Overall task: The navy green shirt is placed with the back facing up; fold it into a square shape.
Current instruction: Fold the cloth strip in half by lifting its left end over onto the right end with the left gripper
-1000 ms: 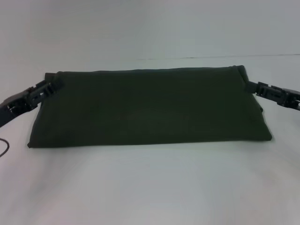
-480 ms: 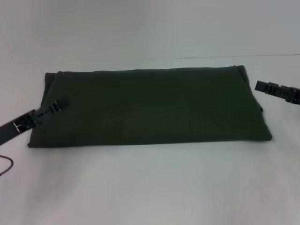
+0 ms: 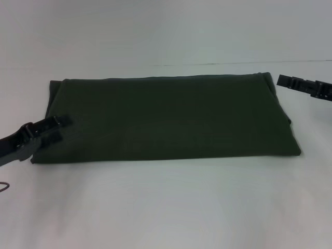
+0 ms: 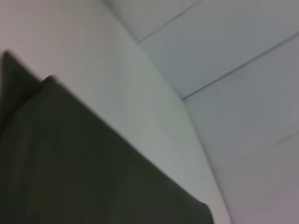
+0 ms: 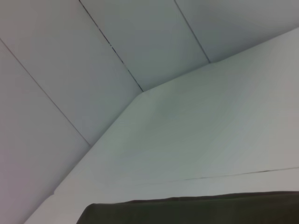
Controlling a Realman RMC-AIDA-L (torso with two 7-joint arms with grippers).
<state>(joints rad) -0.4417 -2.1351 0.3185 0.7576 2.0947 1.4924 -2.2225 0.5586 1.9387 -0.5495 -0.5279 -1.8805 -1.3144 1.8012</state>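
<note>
The navy green shirt [image 3: 166, 116] lies flat on the white table, folded into a wide rectangle with its plain side up. My left gripper [image 3: 61, 128] is over the shirt's left edge, near the front corner, open and holding nothing. My right gripper [image 3: 280, 80] is just off the shirt's far right corner, clear of the cloth. The left wrist view shows a stretch of the shirt [image 4: 70, 163] and the right wrist view shows its edge [image 5: 196, 210]; neither shows fingers.
The white table [image 3: 166, 207] extends well in front of and behind the shirt. A thin dark cable [image 3: 4, 185] loops at the left edge of the head view. A wall of pale panels [image 5: 117, 42] rises behind the table.
Both grippers have let go of the shirt's far corners. The left one came forward along the left edge toward the near corner. The right one pulled off to the right and back.
</note>
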